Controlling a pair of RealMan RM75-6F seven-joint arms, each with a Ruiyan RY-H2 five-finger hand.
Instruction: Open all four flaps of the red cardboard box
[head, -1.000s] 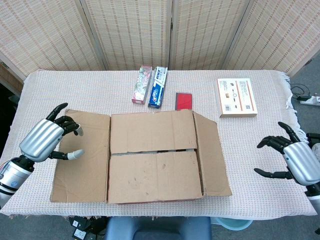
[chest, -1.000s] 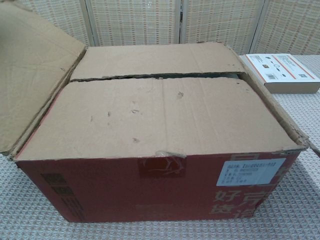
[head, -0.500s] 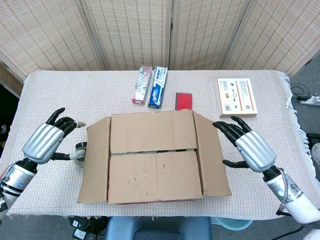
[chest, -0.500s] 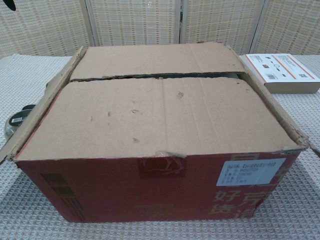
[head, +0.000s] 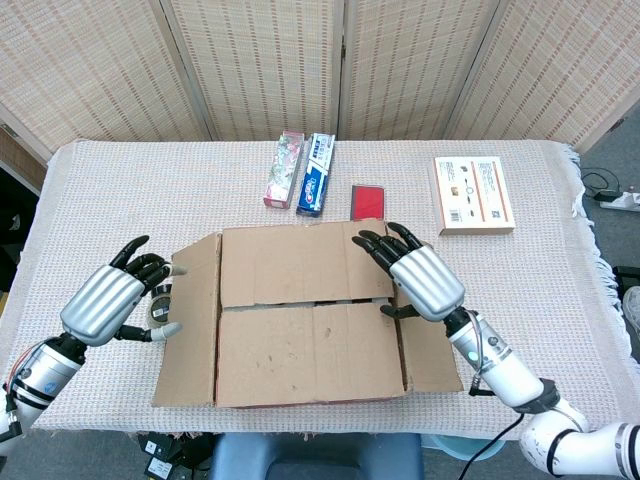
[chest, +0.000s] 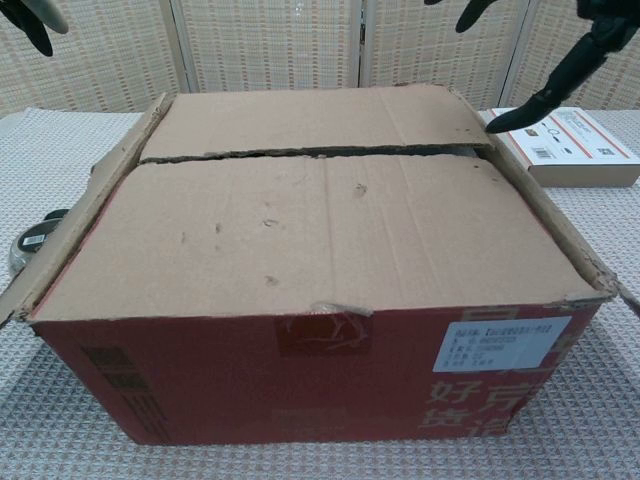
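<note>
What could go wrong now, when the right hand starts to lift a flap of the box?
1. The right hand is over the far flap, and the right side flap lies beside it. The fingers may catch the wrong edge.
2. The tape roll sits close to the left side flap. The flap might push it.
3. The left hand is open beside the box, which may slide.

The left hand (head: 108, 303) hung low at the left, fingers spread and slightly curled, holding nothing; the right hand (head: 420, 278) reached inward, palm down, fingers apart, forearm angled back.
</note>
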